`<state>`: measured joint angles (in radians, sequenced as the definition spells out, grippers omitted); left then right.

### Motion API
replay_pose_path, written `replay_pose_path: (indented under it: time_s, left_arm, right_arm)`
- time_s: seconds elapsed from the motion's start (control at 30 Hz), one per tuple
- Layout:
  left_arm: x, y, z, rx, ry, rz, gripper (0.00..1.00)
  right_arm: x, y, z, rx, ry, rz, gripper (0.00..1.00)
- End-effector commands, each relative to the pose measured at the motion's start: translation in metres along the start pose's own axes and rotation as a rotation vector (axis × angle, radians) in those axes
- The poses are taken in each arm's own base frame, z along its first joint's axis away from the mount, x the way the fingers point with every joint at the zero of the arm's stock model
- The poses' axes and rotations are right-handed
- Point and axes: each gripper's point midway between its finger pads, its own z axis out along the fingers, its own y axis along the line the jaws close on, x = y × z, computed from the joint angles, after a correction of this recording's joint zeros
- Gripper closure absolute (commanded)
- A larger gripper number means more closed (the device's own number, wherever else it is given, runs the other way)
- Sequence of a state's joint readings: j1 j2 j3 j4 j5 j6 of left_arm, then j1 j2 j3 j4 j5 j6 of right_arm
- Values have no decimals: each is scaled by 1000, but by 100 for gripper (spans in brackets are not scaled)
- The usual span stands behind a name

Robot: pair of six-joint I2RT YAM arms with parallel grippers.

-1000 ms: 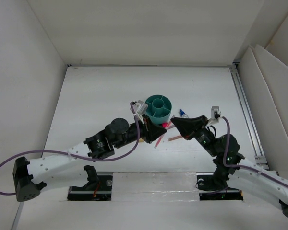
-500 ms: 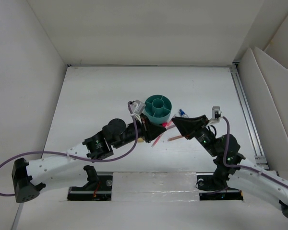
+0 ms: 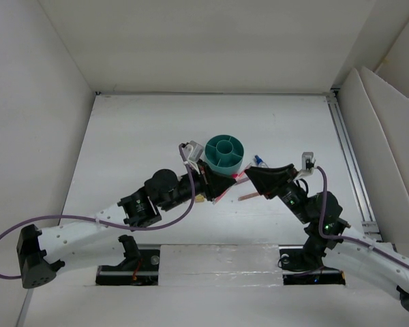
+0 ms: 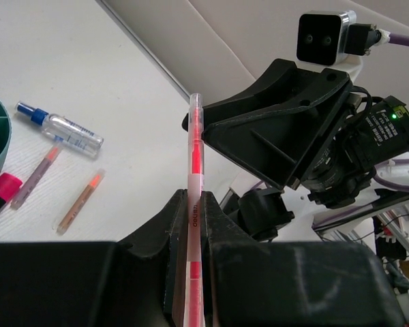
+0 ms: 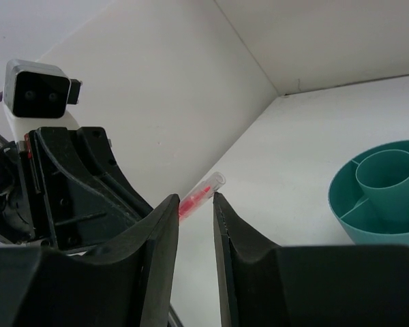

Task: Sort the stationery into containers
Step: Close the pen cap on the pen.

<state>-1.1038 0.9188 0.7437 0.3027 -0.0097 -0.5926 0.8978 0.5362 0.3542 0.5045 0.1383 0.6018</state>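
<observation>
My left gripper (image 4: 193, 197) is shut on a thin pink-orange pen (image 4: 194, 157), which stands up between its fingers. The pen's clear tip (image 5: 206, 190) shows just past my right gripper (image 5: 195, 201), whose jaws stand apart without pinching it. In the top view the left gripper (image 3: 220, 185) and the right gripper (image 3: 249, 177) face each other just in front of the round teal organizer (image 3: 224, 151). A small clear bottle (image 4: 67, 129) with a blue cap, two more thin pens (image 4: 37, 174) (image 4: 80, 201) and a marker's pink end (image 4: 3, 187) lie on the table beside the organizer.
The organizer's central cup and divided compartments (image 5: 382, 194) are to the right in the right wrist view. White walls enclose the table (image 3: 136, 136) at the back and on both sides, with a metal rail (image 3: 347, 150) along the right edge.
The right gripper's jaws have spread apart from the pen. The left gripper has stayed in place, still holding the pen.
</observation>
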Motion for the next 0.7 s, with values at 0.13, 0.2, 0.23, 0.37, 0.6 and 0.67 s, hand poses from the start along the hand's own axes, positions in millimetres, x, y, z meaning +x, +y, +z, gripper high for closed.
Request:
replay_pose_path:
  time_s: [0.13,0.2,0.23,0.37,0.6,0.67]
  left_arm:
    - [-25,-15,0,62,-103,-17,100]
    - [-25,-15,0,62,-103,-17,100]
    - [-20,-13,0,64,-90,-16,100]
    - [-22,-15,0,69,-97,-16,100]
    - [-23,-18,-1,83,-98,-25,100]
    - [-20,-16,-1,82,-97,-25,100]
  right_arm:
    - [4,2,-1,-8,25,-9,68]
    - [4,2,-1,-8,25,-9,68]
    - [4,2,-1,-8,25,-9,68]
    - [1,5,0,-13,18,-8,80]
    - [-3,7,1,-18,10,-7,97]
    - [-3,8,1,-18,10,2,98]
